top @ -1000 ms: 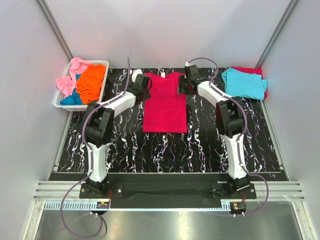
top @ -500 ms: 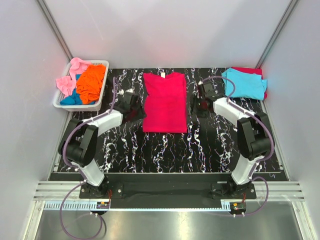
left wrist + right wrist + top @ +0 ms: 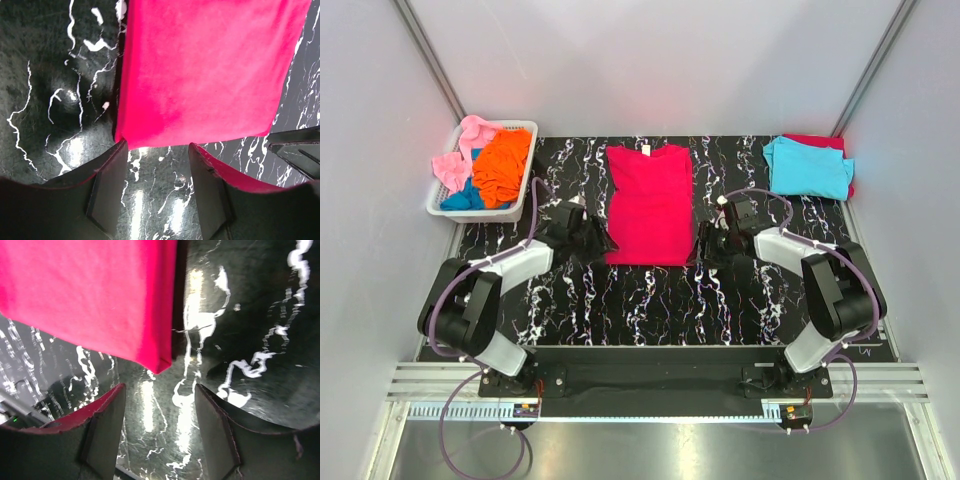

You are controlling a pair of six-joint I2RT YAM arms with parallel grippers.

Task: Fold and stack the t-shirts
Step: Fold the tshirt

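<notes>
Large crimson-red t-shirt lies flat mid-tabletop, folded into long strip. left gripper at its near-left corner, right gripper at near-right corner; both with jaws apart, empty. Cloth likely light, limp, slides easily. Pinch both layers at 2 near corners, lift evenly.
</notes>
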